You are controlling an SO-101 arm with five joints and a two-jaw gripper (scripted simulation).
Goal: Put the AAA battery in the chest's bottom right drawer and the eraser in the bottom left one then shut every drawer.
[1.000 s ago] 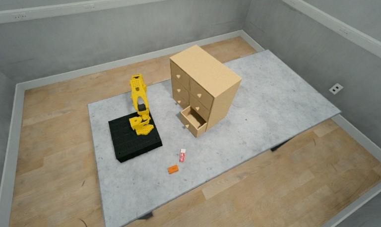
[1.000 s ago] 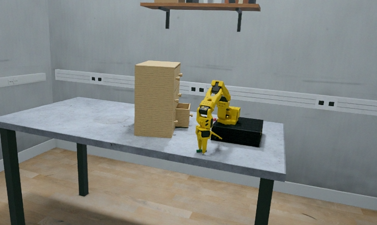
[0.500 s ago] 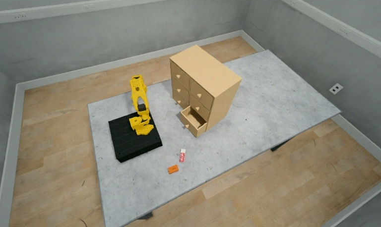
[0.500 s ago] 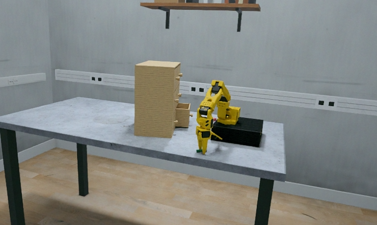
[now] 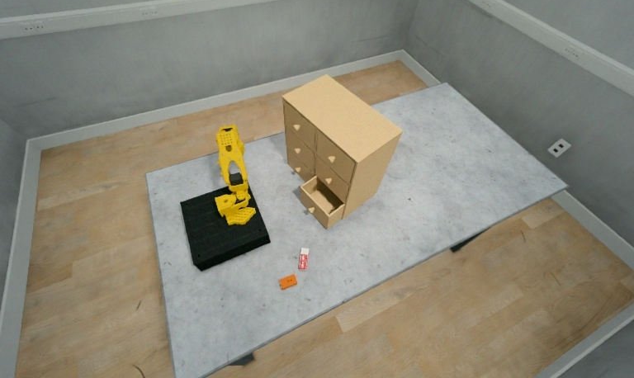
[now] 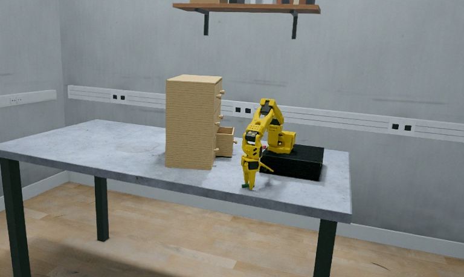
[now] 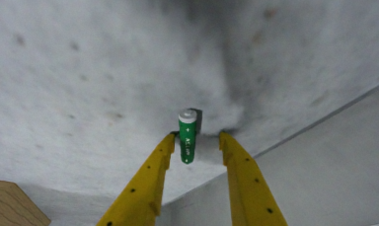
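Grey stone-look table (image 6: 102, 147) w/ a tall light-wood chest of drawers (image 6: 191, 123); its bottom-right drawer (image 5: 322, 201) is pulled out. The small yellow arm's claw (image 6: 251, 184) points down near the table's edge. Jaws stand slightly apart, straddling the green AAA battery (image 7: 188, 137) lying on the table, gripping nothing. Step in hand: picking up the battery. Next, I'd judge: close, lift, carry to the drawer.

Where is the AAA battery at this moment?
In the wrist view the green AAA battery lies on the table between the gripper fingers, against one of them, near the table edge; the exterior view shows it at the fingertips.
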